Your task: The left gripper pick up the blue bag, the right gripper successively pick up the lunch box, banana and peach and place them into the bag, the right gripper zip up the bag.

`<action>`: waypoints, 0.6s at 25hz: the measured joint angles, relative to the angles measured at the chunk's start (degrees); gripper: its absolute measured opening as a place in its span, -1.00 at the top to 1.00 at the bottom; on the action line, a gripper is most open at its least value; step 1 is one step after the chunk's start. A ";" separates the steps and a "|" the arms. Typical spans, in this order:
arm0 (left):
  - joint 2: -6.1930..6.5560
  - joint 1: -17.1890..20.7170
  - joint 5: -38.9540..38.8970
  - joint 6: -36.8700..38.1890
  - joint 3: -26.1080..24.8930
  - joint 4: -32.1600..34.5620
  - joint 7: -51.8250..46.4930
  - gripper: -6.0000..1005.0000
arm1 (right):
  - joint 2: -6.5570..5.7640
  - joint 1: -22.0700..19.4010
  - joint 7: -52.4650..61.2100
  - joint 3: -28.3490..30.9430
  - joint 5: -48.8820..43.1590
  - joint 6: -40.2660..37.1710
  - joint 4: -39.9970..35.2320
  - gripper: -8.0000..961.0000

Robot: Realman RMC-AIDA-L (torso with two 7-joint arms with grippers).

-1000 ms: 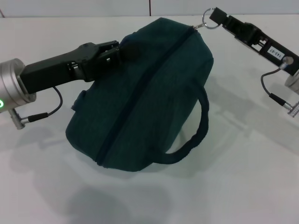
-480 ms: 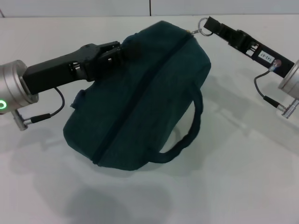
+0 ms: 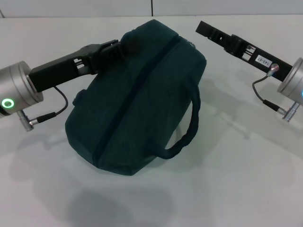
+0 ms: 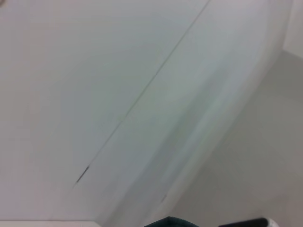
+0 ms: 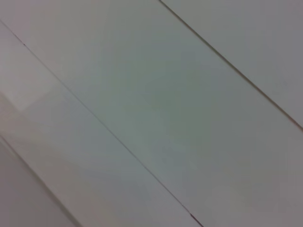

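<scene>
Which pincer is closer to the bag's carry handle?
Right, though not by much. The left pincer grips the bag's far upper edge; the right pincer hovers beyond its top corner, nearer the handle.

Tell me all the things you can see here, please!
bag: one, dark blue-green, zipped shut, resting on the table, its end held up by the left gripper
bag handle: one, dark, looping off the bag's side
table: one, white, under everything
left gripper: one, black, clamped on the bag's far end
right gripper: one, black with a white label, beside the bag's far corner, holding nothing
</scene>
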 joint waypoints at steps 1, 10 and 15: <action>0.00 0.11 -0.03 -0.34 0.00 -0.02 -0.03 0.71 | -0.06 -0.05 -0.08 0.17 0.11 -0.13 0.04 0.51; -0.16 0.04 -1.28 -6.37 0.03 -2.56 -1.78 0.71 | -0.49 -2.02 -3.73 3.26 0.02 -0.78 0.34 0.35; -0.29 -0.06 -2.32 -10.24 0.04 -4.36 -1.63 0.71 | -0.66 -2.49 -4.48 3.40 -0.05 -0.53 0.42 0.24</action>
